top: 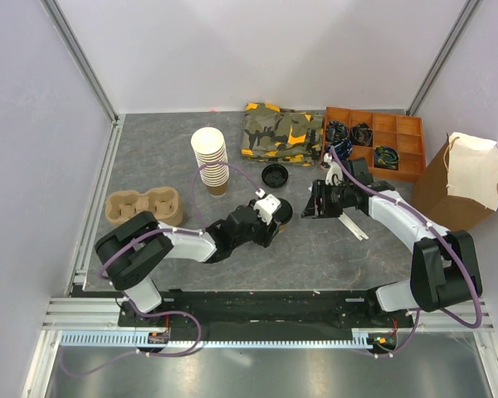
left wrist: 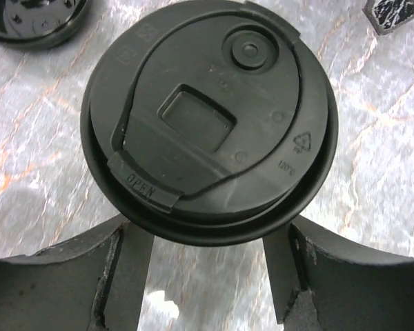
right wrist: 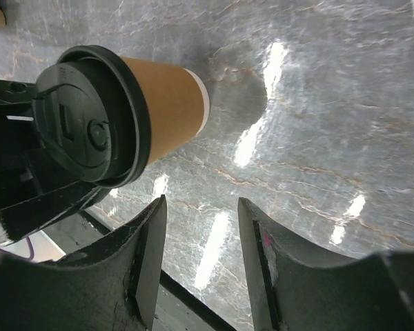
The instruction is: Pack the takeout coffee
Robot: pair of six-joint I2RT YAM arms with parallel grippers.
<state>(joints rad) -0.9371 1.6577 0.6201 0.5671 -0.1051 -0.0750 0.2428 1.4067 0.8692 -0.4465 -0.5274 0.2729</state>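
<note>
The takeout coffee (top: 284, 211) is a brown paper cup (right wrist: 164, 102) with a black lid (left wrist: 208, 117), held just above mid-table. My left gripper (top: 274, 213) reaches it from the left. Its two fingers (left wrist: 134, 265) run under the lid's rim on either side of the cup and are shut on it; the lid hides their tips. Just right of the cup, my right gripper (top: 314, 203) faces it, and its jaws (right wrist: 200, 207) stand open over bare table with nothing between them.
A loose black lid (top: 275, 175) lies just behind the coffee. A tall stack of lidless cups (top: 209, 159) and a pulp cup carrier (top: 144, 207) stand to the left. Behind are a camouflage bag (top: 280, 133) and an orange compartment tray (top: 402, 166). A brown paper bag (top: 465, 178) stands at right.
</note>
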